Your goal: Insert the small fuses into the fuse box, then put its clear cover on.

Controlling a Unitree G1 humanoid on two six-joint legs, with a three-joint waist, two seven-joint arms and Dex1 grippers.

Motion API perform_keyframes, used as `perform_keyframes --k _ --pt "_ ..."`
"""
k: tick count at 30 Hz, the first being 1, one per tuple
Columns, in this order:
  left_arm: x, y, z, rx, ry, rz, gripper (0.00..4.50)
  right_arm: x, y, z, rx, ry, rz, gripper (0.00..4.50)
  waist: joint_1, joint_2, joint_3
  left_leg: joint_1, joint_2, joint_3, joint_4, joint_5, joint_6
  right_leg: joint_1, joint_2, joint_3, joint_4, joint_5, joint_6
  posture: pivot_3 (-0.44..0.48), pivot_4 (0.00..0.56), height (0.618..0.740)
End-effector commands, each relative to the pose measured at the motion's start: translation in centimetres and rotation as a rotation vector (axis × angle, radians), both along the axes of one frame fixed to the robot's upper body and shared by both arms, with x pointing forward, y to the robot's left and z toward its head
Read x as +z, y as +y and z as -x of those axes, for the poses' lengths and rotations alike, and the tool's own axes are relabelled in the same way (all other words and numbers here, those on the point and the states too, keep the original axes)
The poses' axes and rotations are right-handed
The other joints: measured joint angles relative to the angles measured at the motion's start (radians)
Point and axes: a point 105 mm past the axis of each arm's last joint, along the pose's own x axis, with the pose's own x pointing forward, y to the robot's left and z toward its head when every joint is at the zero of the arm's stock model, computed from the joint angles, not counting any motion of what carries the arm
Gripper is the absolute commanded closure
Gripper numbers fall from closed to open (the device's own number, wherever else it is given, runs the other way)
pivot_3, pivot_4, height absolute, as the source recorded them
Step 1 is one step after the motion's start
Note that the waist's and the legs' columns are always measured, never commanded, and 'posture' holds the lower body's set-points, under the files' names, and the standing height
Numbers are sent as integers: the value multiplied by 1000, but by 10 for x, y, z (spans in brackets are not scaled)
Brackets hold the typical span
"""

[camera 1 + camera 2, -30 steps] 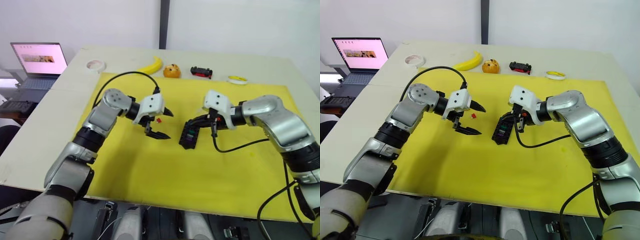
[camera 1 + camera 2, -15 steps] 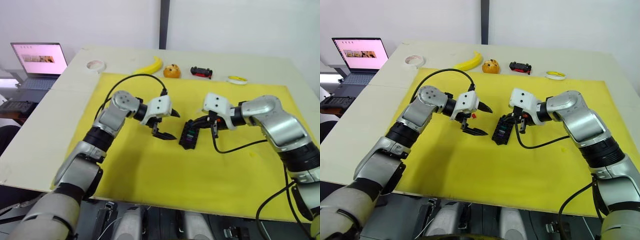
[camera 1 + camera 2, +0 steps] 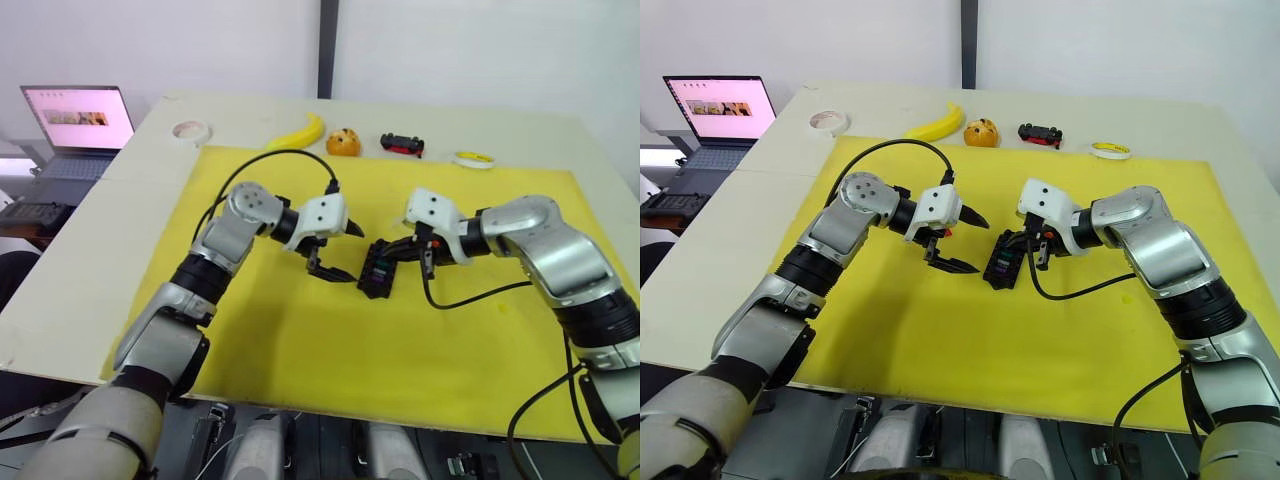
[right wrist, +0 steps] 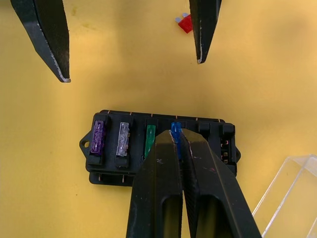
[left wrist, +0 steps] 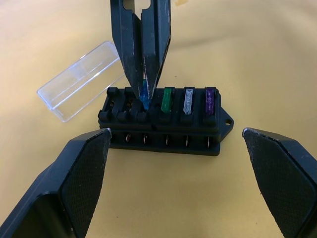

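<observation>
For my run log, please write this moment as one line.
right hand: shut on blue fuse at fuse box | left hand: open, near | cover: off

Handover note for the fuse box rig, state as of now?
Right gripper: shut on the blue fuse, pressing it into the fuse box.
Left gripper: open, empty, hovering beside the box.
Done: purple fuse, grey fuse and green fuse are seated in adjacent slots.
Left: seat the blue one; two slots stay empty; the red fuse lies loose on the yellow mat.
The clear cover lies on the mat next to the box, not yet fitted.
</observation>
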Motion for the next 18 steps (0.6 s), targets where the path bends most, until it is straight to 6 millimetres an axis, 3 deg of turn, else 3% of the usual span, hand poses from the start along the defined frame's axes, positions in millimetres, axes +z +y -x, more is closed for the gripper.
perform_keyframes --k 1,18 --pt "12 -4 3 -29 -46 17 21 11 3 -1 12 -59 -7 4500 0 0 0 0 0 0 0 0 0 0 0 0 0 0 0 0 150 740" --pt "8 -2 8 -31 -43 8 21 12 8 1 35 -69 -6 4500 -2 0 0 1 0 0 0 0 0 0 0 0 1 0 0 0 150 740"
